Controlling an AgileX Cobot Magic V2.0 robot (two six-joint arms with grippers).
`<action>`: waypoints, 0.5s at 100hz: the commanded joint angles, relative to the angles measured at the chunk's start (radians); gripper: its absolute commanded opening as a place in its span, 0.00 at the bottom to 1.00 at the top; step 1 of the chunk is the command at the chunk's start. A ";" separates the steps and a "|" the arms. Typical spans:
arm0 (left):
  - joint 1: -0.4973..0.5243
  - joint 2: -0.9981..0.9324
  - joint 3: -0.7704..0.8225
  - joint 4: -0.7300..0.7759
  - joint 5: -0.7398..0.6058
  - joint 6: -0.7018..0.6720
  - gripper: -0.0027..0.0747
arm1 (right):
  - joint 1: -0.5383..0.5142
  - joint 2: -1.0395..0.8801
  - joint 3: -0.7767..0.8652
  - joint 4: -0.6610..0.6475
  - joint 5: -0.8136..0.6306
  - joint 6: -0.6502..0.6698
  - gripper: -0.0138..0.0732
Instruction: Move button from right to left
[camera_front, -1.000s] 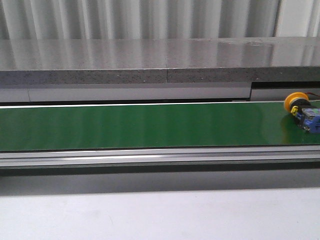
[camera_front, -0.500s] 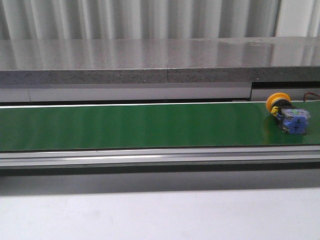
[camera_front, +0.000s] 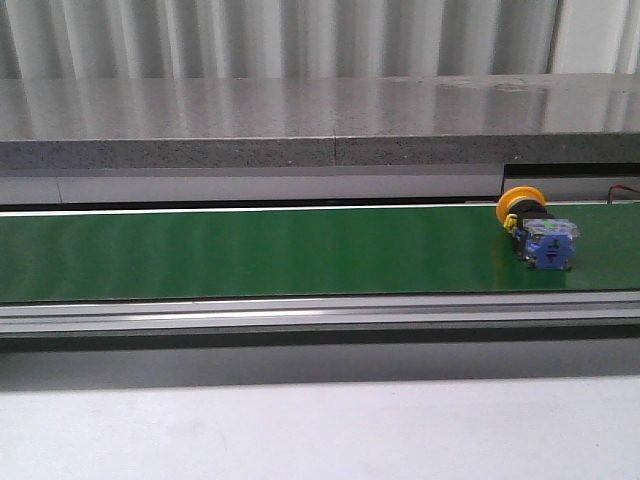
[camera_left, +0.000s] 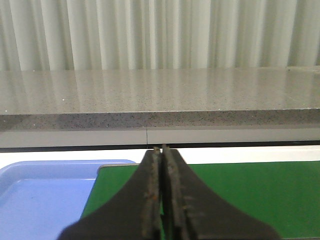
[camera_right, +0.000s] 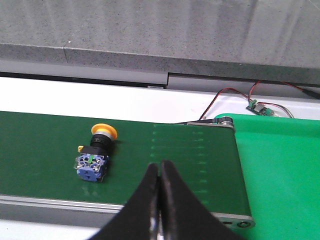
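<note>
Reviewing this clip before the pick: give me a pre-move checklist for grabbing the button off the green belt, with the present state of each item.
1. Button in view on the green belt, right end: ok.
2. Button lying on its side, nothing touching it: ok.
3. Right gripper open for the grasp: not ok, fingers shut.
4. Right gripper over the button: not ok, it sits off to one side.
5. Left gripper empty: ok, shut on nothing.
6. Blue tray by the belt's end free to receive: cannot tell, only partly seen.
</note>
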 joint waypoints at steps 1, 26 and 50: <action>0.005 -0.035 0.025 -0.001 -0.086 -0.007 0.01 | 0.002 0.002 -0.023 0.001 -0.070 -0.008 0.08; 0.005 -0.035 0.025 -0.001 -0.087 -0.007 0.01 | 0.002 0.002 -0.023 0.001 -0.070 -0.008 0.08; 0.005 -0.035 -0.011 -0.001 -0.067 -0.007 0.01 | 0.002 0.002 -0.023 0.001 -0.070 -0.008 0.08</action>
